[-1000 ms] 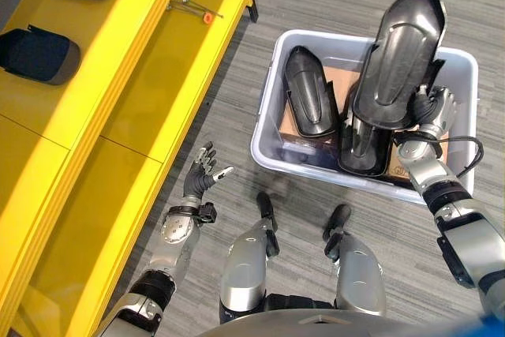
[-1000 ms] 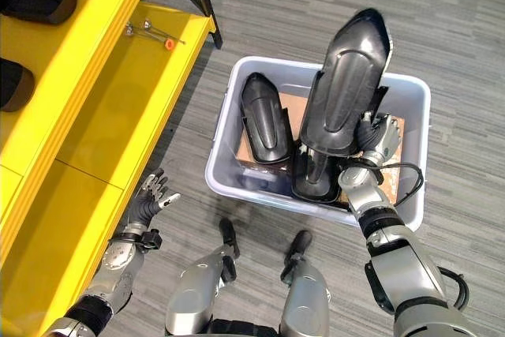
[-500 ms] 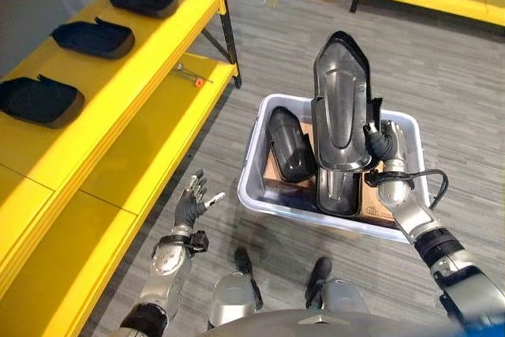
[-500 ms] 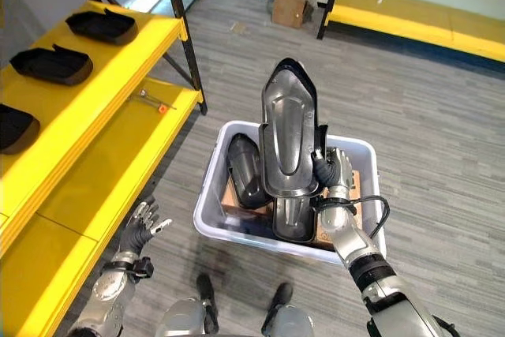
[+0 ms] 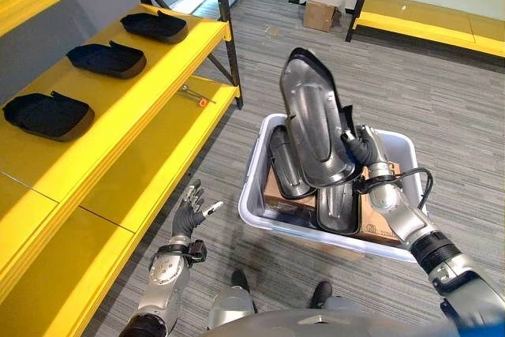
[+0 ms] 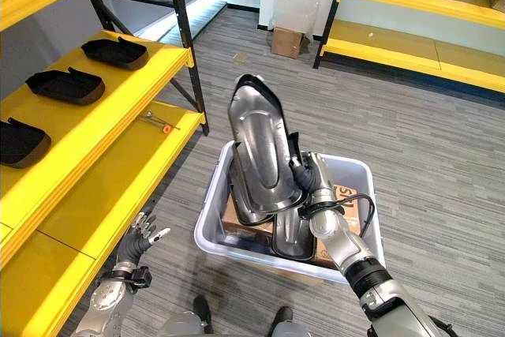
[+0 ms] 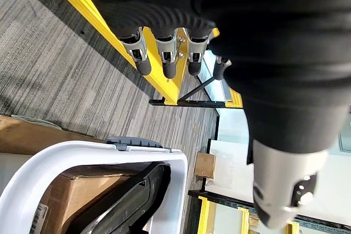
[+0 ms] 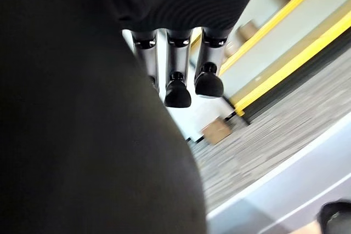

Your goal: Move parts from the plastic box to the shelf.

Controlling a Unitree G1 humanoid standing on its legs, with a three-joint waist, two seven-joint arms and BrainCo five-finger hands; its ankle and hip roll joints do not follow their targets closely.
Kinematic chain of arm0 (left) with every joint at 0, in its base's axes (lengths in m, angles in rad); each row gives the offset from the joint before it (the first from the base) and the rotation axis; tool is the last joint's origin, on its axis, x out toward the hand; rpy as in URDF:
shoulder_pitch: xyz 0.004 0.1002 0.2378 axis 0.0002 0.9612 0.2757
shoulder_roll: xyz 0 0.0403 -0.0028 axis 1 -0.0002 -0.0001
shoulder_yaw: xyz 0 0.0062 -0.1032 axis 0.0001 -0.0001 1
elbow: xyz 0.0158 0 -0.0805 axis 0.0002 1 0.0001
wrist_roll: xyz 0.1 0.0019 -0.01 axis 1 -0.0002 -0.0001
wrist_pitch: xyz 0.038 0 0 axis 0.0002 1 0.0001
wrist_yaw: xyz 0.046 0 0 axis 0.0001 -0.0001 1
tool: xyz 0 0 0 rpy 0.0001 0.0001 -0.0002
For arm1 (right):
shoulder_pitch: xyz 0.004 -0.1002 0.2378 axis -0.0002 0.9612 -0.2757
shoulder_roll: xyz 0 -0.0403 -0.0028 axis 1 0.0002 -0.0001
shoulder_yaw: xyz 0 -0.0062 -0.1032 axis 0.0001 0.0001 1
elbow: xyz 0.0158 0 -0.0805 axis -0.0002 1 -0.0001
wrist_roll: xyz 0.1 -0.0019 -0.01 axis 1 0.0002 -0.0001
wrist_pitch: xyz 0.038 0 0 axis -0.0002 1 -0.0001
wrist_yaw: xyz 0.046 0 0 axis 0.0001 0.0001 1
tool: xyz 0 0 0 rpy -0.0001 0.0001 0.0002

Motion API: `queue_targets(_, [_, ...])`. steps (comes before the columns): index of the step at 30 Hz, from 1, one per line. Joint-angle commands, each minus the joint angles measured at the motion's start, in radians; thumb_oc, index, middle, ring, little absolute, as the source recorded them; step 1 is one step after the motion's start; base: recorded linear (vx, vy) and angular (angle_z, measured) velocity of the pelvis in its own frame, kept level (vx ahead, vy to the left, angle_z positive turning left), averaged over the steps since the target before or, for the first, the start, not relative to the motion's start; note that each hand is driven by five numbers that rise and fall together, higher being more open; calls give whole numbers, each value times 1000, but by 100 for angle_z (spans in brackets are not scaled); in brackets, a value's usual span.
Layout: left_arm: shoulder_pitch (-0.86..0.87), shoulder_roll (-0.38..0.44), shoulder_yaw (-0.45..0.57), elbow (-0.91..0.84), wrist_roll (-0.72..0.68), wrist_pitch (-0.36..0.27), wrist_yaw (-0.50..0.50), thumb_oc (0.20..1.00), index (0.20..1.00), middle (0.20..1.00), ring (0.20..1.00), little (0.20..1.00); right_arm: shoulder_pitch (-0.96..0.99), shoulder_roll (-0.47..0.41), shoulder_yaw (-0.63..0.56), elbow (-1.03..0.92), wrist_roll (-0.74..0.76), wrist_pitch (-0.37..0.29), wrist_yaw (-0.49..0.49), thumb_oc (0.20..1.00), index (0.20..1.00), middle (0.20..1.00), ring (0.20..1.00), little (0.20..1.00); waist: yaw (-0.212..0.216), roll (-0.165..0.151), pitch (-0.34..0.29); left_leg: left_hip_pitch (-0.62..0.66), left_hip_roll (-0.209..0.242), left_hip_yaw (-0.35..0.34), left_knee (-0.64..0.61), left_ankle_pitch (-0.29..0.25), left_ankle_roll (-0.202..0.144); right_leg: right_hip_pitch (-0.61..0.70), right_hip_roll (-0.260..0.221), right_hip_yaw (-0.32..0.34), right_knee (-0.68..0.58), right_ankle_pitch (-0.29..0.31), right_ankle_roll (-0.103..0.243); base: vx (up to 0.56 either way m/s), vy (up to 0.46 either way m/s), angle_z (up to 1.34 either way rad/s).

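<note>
The right hand has its fingers curled around the lower edge of a long, shiny black part. It holds this part up in the air above the plastic box, tilted so its narrow end points up and away from the robot. The part touches nothing but the hand.

The plastic box is pale grey and sits on the grey striped floor, just to the right of the yellow shelf. Inside the box, 2 more black parts lean against each other on top of a brown cardboard piece.

The left hand hangs low near the front edge of the shelf's bottom board. Its fingers are spread and loose, and it holds nothing.

On the middle board of the shelf lie 3 black parts in a row, well apart from each other. A small metal tool with an orange bit lies on the bottom board, near the black shelf post.

A small cardboard box stands on the floor far off, by another yellow shelf.
</note>
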Motion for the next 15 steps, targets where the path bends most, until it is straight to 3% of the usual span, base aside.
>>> queue_targets(1, [-28,1,-7,-18,49,-39,-18,1000,1000,1000,1000,1000,-96,12,-5,-77,44,-65,23,200,200,200,200,200,26,-13,-11,17,6,-36,-4,-31,-11,11,-68,33,86,-40,89,-15,112,0])
queue_targets(7, [-35,11,-7,-20,68,-53,-14,1000,1000,1000,1000,1000,-78,29,6,-116,73,-72,62,200,200,200,200,200,26,-9,-18,19,-18,-36,-9,-40,7,0,-79,26,104,-32,105,-22,121,1])
queue_targets(10, [-35,14,4,-28,67,-50,-3,1000,1000,1000,1000,1000,-76,47,20,-135,69,-64,78,200,200,200,200,200,34,-3,-21,29,-29,-16,-21,-39,12,-7,-82,-8,122,-29,111,-39,106,-1])
queue_targets(13, [-33,21,13,-47,68,-42,48,1000,1000,1000,1000,1000,-101,70,53,-160,79,-45,104,200,200,200,200,200,49,1,-20,34,-32,21,-29,-42,12,-17,-69,-70,133,-35,105,-52,60,-23])
queue_targets(15, [-38,25,12,-48,61,-35,63,1000,1000,1000,1000,1000,-104,71,62,-169,86,-40,105,200,200,200,200,200,44,-2,-17,31,-40,17,-30,-48,14,-17,-42,-52,124,-43,93,-16,-11,-28])
